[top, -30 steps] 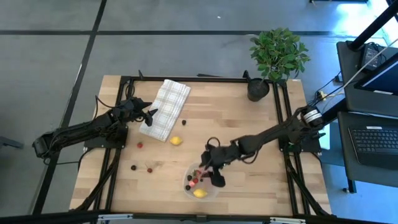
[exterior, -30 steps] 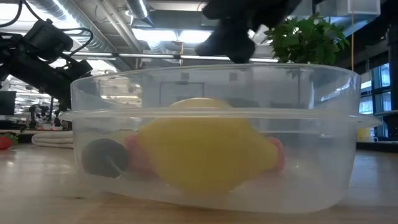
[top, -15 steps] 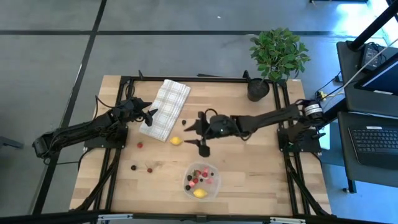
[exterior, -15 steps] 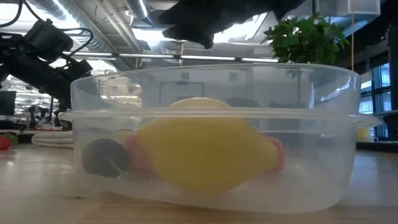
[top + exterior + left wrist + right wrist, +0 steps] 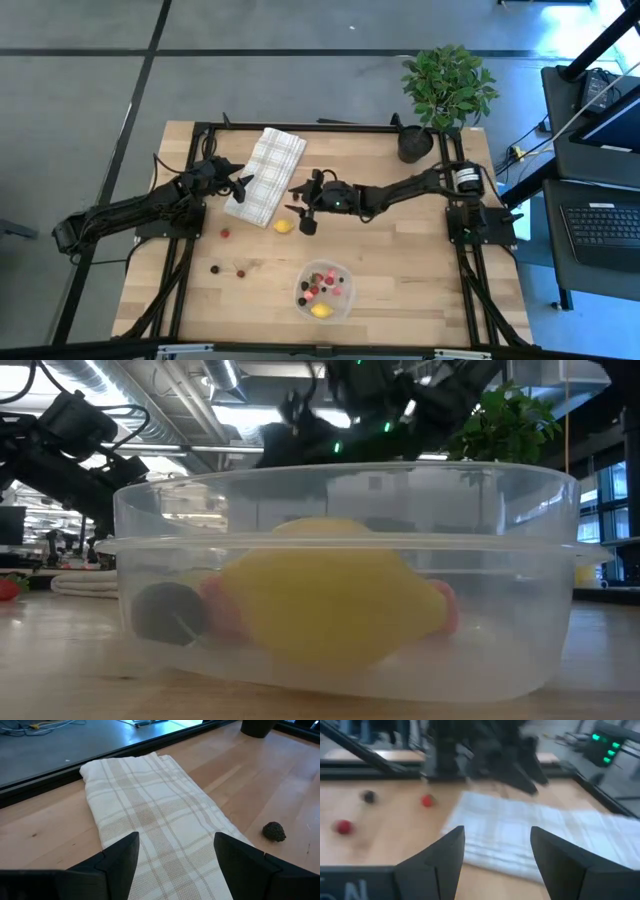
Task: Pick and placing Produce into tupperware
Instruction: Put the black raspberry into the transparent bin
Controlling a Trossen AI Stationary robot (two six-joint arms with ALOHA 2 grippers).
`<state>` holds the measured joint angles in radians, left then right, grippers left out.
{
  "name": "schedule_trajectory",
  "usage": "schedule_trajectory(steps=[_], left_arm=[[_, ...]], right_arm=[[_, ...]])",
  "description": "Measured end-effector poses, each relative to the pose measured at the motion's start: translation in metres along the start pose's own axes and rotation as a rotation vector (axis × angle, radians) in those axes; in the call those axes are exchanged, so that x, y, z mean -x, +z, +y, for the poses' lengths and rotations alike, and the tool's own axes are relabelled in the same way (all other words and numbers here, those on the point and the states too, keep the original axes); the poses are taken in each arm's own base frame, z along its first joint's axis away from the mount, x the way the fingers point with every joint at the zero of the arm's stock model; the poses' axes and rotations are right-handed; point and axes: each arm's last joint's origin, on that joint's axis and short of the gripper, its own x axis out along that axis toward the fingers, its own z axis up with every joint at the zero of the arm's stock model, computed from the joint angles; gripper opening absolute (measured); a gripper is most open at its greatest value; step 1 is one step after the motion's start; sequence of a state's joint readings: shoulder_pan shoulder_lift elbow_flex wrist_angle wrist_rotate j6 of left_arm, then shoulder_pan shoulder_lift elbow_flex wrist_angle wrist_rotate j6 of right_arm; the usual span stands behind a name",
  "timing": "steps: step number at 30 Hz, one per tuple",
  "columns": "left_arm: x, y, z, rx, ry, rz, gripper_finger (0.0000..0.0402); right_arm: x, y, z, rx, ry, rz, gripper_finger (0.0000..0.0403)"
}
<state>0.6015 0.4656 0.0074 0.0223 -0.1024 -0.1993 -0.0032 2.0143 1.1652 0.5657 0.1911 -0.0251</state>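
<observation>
- Your right gripper [image 5: 300,208] reaches across the table's middle from the right side, fingers spread apart and holding nothing, beside the checked cloth [image 5: 265,175] and near the loose yellow lemon piece [image 5: 284,226].
- Your left gripper [image 5: 243,185] waits at the cloth's left edge, fingers [image 5: 120,860] apart and empty, aimed along the cloth [image 5: 150,825].
- The tupperware [image 5: 324,292] sits near the front edge, holding a yellow piece [image 5: 325,605] with red and dark berries.
- Loose berries remain on the wood: one red [image 5: 225,233] near the cloth, a few [image 5: 228,269] left of the tupperware, and a dark one [image 5: 274,831] by the cloth's right side.
- The potted plant [image 5: 445,90] stands at the far right corner, well apart from both arms.
</observation>
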Motion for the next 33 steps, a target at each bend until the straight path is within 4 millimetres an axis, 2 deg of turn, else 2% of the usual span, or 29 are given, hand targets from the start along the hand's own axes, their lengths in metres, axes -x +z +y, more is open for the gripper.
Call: schedule_trajectory(steps=[7,17,33], left_arm=[[0.0,0.0,0.0,0.0,0.0,0.0,0.025],[0.0,0.0,0.0,0.0,0.0,-0.001,0.025],[0.0,0.0,0.0,0.0,0.0,0.0,0.025]], right_arm=[[-0.017,-0.032,-0.01,-0.091,-0.089,0.05,0.0228],[-0.034,-0.077,-0.022,-0.091,-0.198,0.117,0.0228],[-0.039,-0.077,-0.027,-0.137,-0.212,0.135,0.0228]])
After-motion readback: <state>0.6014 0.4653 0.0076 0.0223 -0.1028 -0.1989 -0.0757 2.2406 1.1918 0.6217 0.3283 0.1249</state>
